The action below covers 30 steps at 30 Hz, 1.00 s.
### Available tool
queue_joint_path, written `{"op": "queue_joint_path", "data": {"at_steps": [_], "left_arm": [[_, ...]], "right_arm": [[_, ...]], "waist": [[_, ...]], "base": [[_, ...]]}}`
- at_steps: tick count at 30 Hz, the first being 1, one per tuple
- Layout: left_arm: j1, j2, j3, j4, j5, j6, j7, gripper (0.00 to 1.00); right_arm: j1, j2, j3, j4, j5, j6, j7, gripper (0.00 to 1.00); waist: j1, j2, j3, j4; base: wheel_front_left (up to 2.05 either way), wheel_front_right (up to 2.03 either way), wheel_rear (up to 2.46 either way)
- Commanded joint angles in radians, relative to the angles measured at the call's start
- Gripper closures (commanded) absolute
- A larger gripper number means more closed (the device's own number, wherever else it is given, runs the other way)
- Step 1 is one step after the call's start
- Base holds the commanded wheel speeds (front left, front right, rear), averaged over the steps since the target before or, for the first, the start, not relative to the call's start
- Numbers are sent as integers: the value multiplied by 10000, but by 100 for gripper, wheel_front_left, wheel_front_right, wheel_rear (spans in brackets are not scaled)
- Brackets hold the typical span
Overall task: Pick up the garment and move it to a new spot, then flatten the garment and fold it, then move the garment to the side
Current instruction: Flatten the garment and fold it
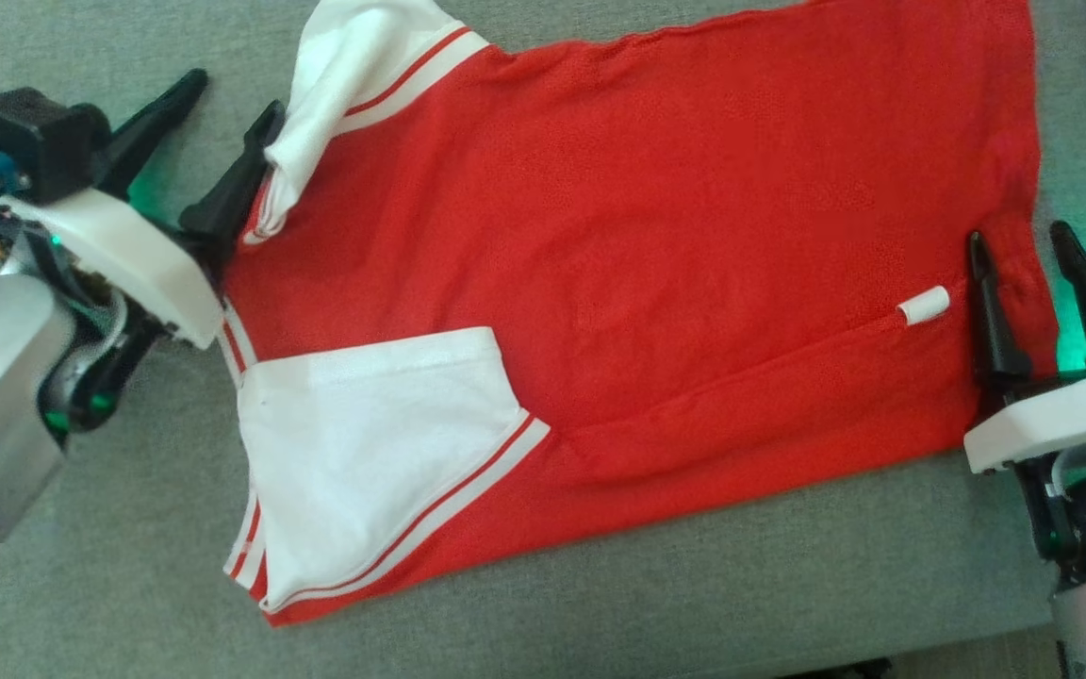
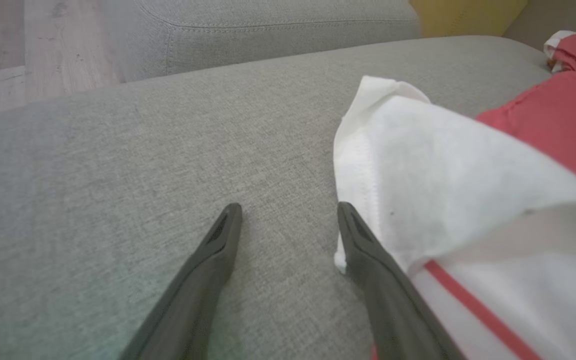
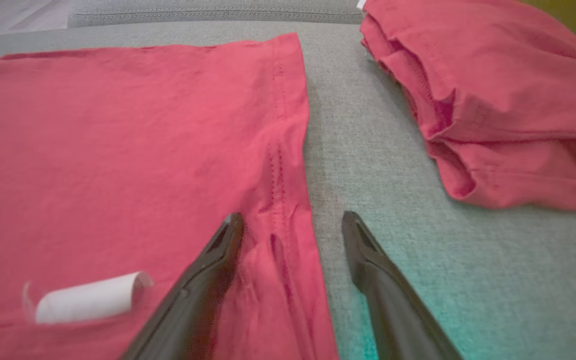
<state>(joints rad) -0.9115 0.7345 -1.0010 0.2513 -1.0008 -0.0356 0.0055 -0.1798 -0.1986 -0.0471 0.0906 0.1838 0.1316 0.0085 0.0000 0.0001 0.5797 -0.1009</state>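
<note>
Garment (image 1: 675,236) lies spread on grey cushion (image 1: 600,613); left pincer (image 1: 234,94) open beside white sleeve (image 1: 345,85); right pincer (image 1: 1019,233) open, straddling hem.

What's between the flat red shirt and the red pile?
Bare grey cushion, with one finger of the right gripper over it, in the right wrist view.

Two garments (image 1: 656,236) (image 3: 508,100), two tools (image 1: 234,94) (image 1: 1018,236)
</note>
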Motion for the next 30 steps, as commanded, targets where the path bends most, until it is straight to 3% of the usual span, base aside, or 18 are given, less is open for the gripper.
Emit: {"op": "queue_joint_path", "data": {"at_steps": [1, 14, 30], "left_arm": [[75, 208, 359, -92, 30, -10, -137, 0], [361, -502, 53, -429, 337, 169, -702, 0], [1289, -137, -304, -2002, 355, 685, -686, 0]], "right_arm": [[77, -110, 193, -84, -6, -9, 33, 0], [115, -189, 194, -39, 17, -9, 69, 0], [295, -175, 130, 71, 82, -9, -57, 0]], "waist": [[0, -1, -18, 46], [0, -1, -239, 168], [0, -1, -584, 244]], "base": [[0, 0, 0], [0, 0, 0], [0, 0, 0]]}}
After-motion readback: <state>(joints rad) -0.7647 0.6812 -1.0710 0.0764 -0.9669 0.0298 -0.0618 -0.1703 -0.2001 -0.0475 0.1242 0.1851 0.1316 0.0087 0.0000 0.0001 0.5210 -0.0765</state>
